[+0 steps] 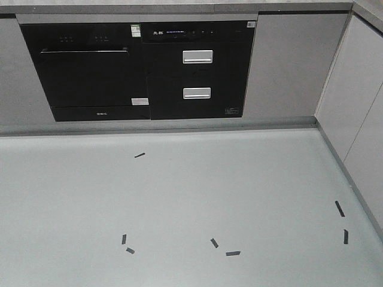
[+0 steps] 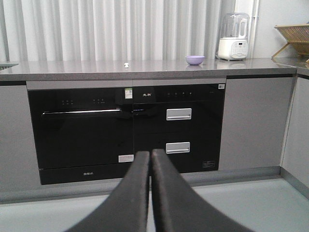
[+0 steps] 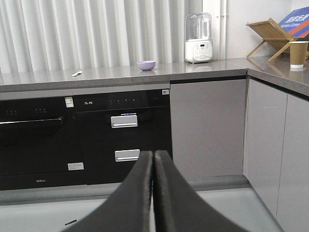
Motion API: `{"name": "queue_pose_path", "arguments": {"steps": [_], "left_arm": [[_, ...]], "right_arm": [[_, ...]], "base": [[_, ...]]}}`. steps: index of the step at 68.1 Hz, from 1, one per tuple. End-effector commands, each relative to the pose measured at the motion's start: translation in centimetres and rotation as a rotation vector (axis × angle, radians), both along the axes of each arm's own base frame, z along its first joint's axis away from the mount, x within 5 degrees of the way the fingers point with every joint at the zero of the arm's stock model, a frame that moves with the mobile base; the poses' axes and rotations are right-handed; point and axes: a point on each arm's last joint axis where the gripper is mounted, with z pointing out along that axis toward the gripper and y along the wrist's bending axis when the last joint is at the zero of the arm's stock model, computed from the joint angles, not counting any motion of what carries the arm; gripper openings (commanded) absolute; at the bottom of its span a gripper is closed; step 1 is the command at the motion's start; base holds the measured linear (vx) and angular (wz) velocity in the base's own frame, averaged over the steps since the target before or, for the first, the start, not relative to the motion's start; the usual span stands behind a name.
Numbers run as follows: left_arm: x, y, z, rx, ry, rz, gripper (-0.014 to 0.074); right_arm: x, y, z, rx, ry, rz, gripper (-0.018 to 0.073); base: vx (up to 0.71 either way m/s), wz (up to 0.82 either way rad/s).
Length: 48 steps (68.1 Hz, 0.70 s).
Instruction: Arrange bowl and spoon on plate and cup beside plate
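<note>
Presently, the small round lavender-purple plastic bowl [image 2: 195, 60] stands upright on the grey stone countertop [image 2: 72, 69], set back from the front edge. It is well apart from the small pale mint-green plastic spoon [image 2: 126, 64], which lies flat on bare counter further left in the view. A white blender with a clear jar [image 2: 233, 36] stands near the bowl on the other side, not touching it. The brown paper cup with a white rim [image 3: 298, 54] stands upright on the side run of counter past the corner, beside a slatted wooden rack [image 3: 270, 33]. Below the counter edge sit black glass-fronted built-in appliances [image 1: 90, 72]. The pale grey floor [image 1: 239, 179] before them carries only short black tape marks [image 1: 139, 155]. Left gripper [image 2: 150, 153]: fingers pressed together, holding nothing, low before the appliances. Right gripper [image 3: 153, 153]: likewise closed and empty.
</note>
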Motion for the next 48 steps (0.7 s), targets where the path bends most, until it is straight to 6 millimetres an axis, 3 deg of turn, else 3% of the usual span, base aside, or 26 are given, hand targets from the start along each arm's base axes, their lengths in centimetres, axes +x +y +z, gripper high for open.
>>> {"name": "queue_pose_path", "arguments": {"steps": [1,48], "left_arm": [[-0.27,0.03,1.36,-0.014,-0.107,0.001,-0.0006],[-0.27,0.03,1.36,-0.014,-0.107,0.001,-0.0006]], "right_arm": [[-0.1,-0.04,0.5,-0.014,-0.075,-0.008,-0.0011],[-0.1,-0.04,0.5,-0.014,-0.075,-0.008,-0.0011]], "base": [[0.0,0.0],[0.02,0.0]]}}
